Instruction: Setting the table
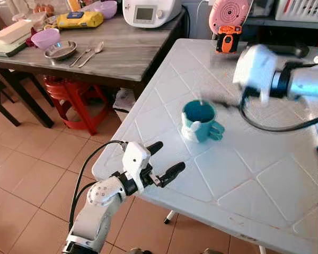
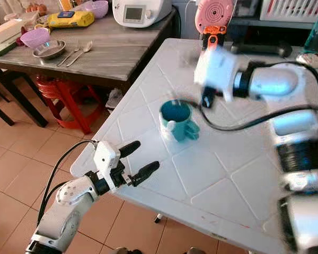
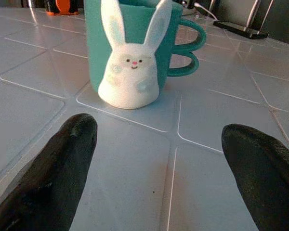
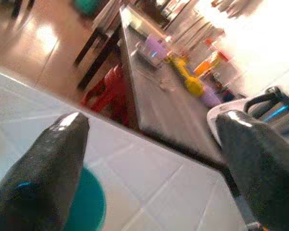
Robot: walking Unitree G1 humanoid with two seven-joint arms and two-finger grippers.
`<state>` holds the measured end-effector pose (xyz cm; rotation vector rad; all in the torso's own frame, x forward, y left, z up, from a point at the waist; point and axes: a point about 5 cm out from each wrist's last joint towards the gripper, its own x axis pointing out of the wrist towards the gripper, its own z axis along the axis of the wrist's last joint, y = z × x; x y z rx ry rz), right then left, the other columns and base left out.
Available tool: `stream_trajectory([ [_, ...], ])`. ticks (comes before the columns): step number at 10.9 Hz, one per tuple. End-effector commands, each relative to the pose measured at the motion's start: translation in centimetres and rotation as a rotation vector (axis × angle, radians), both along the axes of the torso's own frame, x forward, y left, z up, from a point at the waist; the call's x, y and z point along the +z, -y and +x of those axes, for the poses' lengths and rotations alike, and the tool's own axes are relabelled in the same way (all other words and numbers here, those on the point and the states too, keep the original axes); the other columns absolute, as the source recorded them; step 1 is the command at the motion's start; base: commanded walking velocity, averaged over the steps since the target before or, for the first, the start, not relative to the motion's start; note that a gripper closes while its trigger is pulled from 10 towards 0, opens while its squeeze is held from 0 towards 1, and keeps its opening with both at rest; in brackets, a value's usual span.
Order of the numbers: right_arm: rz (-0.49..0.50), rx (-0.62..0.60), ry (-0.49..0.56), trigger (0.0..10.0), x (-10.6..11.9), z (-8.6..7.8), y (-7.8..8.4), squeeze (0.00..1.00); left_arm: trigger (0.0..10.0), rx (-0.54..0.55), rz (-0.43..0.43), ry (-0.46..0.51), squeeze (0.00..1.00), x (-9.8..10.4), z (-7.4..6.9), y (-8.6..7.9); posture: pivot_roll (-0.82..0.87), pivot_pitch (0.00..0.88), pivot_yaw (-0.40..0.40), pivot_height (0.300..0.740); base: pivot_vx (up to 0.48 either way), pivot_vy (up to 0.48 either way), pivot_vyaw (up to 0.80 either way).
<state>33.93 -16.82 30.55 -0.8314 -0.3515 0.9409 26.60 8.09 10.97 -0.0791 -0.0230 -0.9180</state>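
Observation:
A teal mug with a white rabbit figure on its side stands on the white tiled table. My left gripper is open at the table's near left edge. It points at the mug from a short way off, with nothing between its black fingers. My right gripper is open too, and hovers blurred just above and behind the mug; its white wrist shows over the table's middle.
A grey wooden table to the left carries a metal bowl, spoons, a purple bowl and a white appliance. A red stool stands beneath it. A pink and orange device sits at the white table's far edge.

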Motion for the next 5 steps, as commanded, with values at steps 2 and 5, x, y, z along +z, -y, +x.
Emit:
stream_trajectory([
  [2,0.194,-0.094,0.072,10.0,-1.1,-1.8,-0.4,1.00,10.0,0.026,0.019,0.001,0.00,-0.2,0.1,-0.6,-0.16,0.099,0.130,0.740,0.000,0.000,0.00],
  [5,0.517,-0.453,0.201,10.0,-4.7,-4.4,0.6,1.00,10.0,0.040,0.019,0.016,0.00,0.0,0.5,-0.9,-0.18,0.096,0.142,0.740,0.000,0.000,0.00],
])
